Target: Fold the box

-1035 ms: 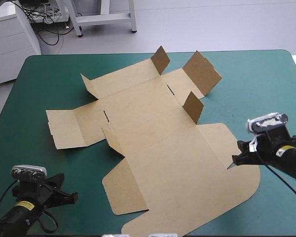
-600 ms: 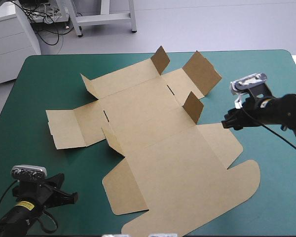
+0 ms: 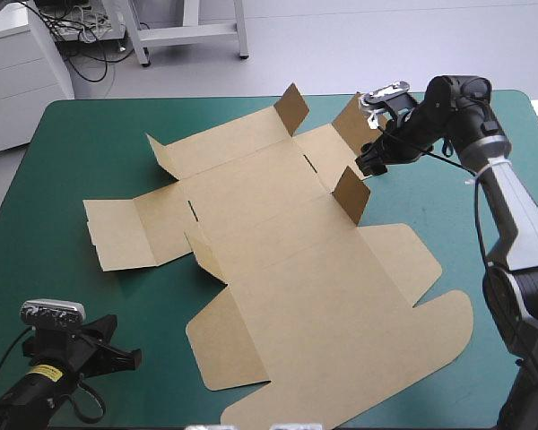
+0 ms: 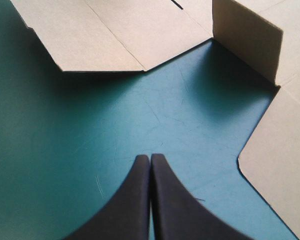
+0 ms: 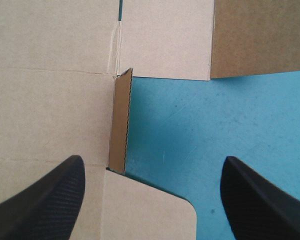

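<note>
Currently I see the brown box (image 3: pixel 287 269) lying as a mostly flat cut sheet across the middle of the teal-green cover (image 3: pixel 90 143), with several small flaps standing. The right gripper (image 5: pixel 153 165) hovers over its far-right part, fingers wide apart, with an upright flap (image 5: pixel 121 120) edge-on ahead between them. The left gripper (image 4: pixel 150 159) sits over bare cover near the near-left corner, fingers pressed together on nothing. Both wrist views cut the sheet off.

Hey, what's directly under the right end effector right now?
Below the open right end effector lie bare teal-green cover and part of the brown box, with one small flap standing upright between the fingers. Whatever the board covers cannot be seen.
</note>
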### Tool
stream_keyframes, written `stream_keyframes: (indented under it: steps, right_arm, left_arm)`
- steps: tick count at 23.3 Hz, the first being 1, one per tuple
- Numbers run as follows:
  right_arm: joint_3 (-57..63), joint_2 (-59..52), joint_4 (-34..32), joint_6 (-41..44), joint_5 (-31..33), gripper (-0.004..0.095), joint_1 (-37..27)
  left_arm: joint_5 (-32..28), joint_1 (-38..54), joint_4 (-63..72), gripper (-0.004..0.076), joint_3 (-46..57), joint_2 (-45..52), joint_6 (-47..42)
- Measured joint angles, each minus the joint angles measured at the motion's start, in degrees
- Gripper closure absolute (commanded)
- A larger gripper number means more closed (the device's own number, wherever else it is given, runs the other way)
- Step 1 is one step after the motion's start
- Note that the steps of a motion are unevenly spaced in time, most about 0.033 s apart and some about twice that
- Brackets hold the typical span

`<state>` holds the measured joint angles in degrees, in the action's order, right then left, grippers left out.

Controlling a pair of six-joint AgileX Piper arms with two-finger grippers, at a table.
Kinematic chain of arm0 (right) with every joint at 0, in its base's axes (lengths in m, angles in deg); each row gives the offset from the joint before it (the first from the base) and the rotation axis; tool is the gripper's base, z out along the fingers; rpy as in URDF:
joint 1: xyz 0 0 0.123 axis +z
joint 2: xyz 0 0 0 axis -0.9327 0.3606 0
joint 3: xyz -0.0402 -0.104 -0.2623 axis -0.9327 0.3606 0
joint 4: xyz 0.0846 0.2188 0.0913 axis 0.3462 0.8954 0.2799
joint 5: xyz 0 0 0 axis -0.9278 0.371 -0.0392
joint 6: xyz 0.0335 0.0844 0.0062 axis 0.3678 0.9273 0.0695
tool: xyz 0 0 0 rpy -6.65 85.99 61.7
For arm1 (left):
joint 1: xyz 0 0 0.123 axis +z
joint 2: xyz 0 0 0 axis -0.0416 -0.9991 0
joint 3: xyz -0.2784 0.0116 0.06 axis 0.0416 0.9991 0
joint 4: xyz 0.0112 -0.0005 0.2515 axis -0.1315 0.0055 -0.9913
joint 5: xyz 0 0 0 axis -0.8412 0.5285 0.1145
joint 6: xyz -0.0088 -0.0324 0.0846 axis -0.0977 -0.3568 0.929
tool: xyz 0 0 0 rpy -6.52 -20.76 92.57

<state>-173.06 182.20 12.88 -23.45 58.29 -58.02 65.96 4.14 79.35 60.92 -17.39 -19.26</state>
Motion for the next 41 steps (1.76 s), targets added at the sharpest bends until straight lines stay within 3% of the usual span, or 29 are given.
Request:
stream_keyframes:
  steps: [6, 11, 14, 20, 22, 23, 24, 25, 31, 41]
  right_arm:
    - [-0.9, 7.2, 3.8, 0.0, 0.1, 0.0211, 1.0]
    - [-1.1, 8.7, 2.4, -0.1, 0.1, 0.0212, 4.6]
    - [-1.1, 10.5, 0.0, 0.3, 0.1, 0.0264, 6.9]
    - [-1.1, 11.9, -3.0, 2.2, 0.1, 0.0515, 7.5]
    - [-1.1, 11.8, -3.2, 2.4, 0.1, 0.0654, 7.4]
    - [-1.1, 11.8, -3.2, 2.4, 0.1, 0.0798, 7.4]
    - [-1.1, 11.8, -3.2, 2.5, 0.1, 0.0882, 7.4]
    - [-1.1, 11.8, -3.2, 2.4, 0.1, 0.0934, 7.4]
    - [-1.1, 11.8, -6.1, 1.9, -0.1, 0.093, 7.5]
    - [-1.1, 11.1, -7.9, -31.1, -0.3, 0.093, 7.5]
  left_arm:
    - [0.0, 0.0, 0.0, 0.0756, 0.0, 0.0, 0.1]
    - [0.0, 0.0, 0.0, 0.0756, 0.0, 0.0, 0.2]
    - [0.0, 0.0, 0.0, 0.0756, 0.0, 0.0, 0.2]
    - [0.0, 0.0, 0.0, 0.0756, 0.0, 0.0, 0.2]
    - [0.0, 0.0, 0.0, 0.0756, 0.0, 0.0, 0.2]
    - [0.0, 0.0, 0.0, 0.0756, 0.0, 0.0, 0.2]
    - [0.0, 0.0, 0.0, 0.0756, 0.0, 0.0, 0.2]
    - [0.0, 0.0, 0.0, 0.0756, 0.0, 0.0, 0.2]
    - [0.0, 0.0, 0.0, 0.0756, 0.0, 0.0, 0.2]
    - [0.0, 0.0, 0.0, 0.0756, 0.0, 0.0, 0.2]
